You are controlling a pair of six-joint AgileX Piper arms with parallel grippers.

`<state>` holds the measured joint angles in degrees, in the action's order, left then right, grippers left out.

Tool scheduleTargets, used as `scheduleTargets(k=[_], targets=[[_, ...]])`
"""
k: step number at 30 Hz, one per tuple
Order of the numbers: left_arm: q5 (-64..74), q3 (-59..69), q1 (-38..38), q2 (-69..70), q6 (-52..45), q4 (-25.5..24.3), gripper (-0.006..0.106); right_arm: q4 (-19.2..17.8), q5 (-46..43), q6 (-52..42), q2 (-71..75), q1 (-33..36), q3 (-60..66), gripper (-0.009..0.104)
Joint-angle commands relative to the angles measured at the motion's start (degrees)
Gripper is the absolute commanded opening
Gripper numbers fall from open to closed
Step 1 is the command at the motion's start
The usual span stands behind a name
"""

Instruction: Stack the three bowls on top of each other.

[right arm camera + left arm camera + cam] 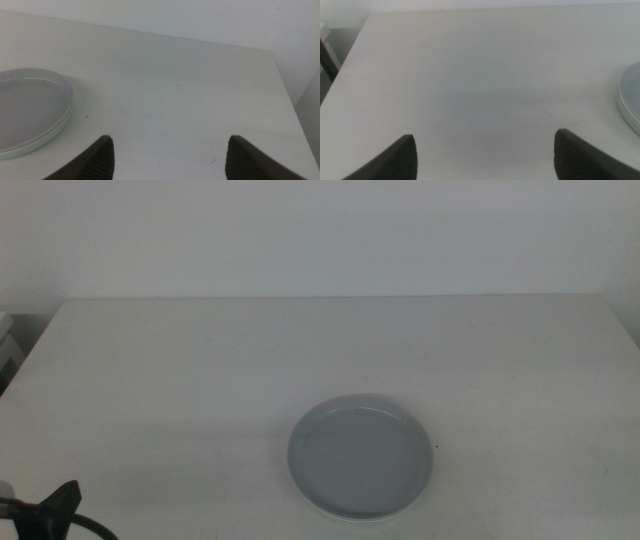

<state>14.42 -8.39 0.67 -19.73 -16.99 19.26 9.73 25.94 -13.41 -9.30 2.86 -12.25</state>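
Note:
The grey-blue bowl (361, 457) sits on top of a stack at the front middle of the table. A pale mint green rim (52, 134) shows under it in the right wrist view. The white bowl cannot be told apart; it may be hidden inside the stack. The stack also shows at the edge of the left wrist view (631, 97). My left gripper (485, 145) is open and empty, and only its dark tip (58, 505) shows at the bottom left of the middle view, far from the stack. My right gripper (170, 145) is open and empty, out of the middle view.
The white table (200, 370) stretches around the stack up to a white wall at the back. The table's left edge (350, 55) and right edge (287, 95) show in the wrist views. A pale object (8, 340) stands off the table's left side.

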Motion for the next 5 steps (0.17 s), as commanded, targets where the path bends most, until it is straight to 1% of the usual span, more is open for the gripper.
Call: scheduleTargets(k=[1,5], targets=[[-4.30,-1.54,-0.01,0.15,0.52,0.95,0.101,-0.03,-4.16,-0.18,-0.55,-0.53,-1.43,0.056],[-4.30,-1.54,-0.01,0.35,0.52,0.95,0.101,-0.03,-4.16,-0.18,-0.55,-0.53,-1.43,0.056]])
